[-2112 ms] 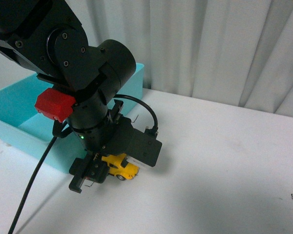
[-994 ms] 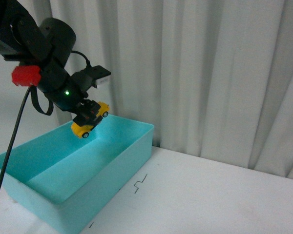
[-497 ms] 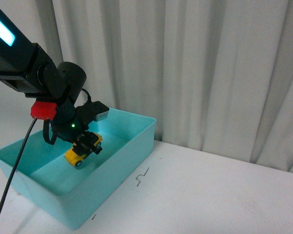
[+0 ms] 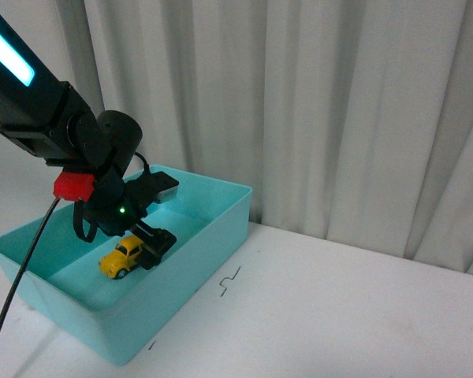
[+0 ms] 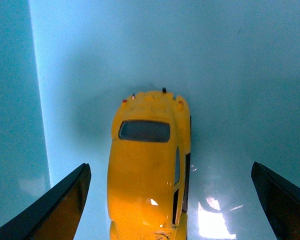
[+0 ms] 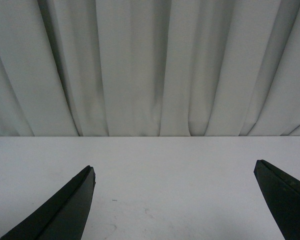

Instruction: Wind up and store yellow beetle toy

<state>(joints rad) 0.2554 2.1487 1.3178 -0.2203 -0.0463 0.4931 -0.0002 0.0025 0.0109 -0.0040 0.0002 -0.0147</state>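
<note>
The yellow beetle toy (image 4: pixel 121 258) lies on the floor of the turquoise bin (image 4: pixel 221 228) at the left of the table. My left gripper (image 4: pixel 146 250) is open inside the bin, right at the toy. In the left wrist view the toy (image 5: pixel 149 165) lies between my spread fingers (image 5: pixel 65 202), touching neither. My right gripper (image 6: pixel 172 200) is open and empty above bare white table, facing the curtain; it does not show in the front view.
A white curtain (image 4: pixel 315 102) hangs behind the table. The white tabletop (image 4: pixel 339 315) stretches to the right of the bin. A black cable (image 4: pixel 16 276) hangs from the left arm across the bin's near left corner. Small dark marks (image 4: pixel 231 281) lie on the table.
My left gripper carried the toy from the table up over the bin, lowered it inside and opened. The toy now rests on the bin floor.
</note>
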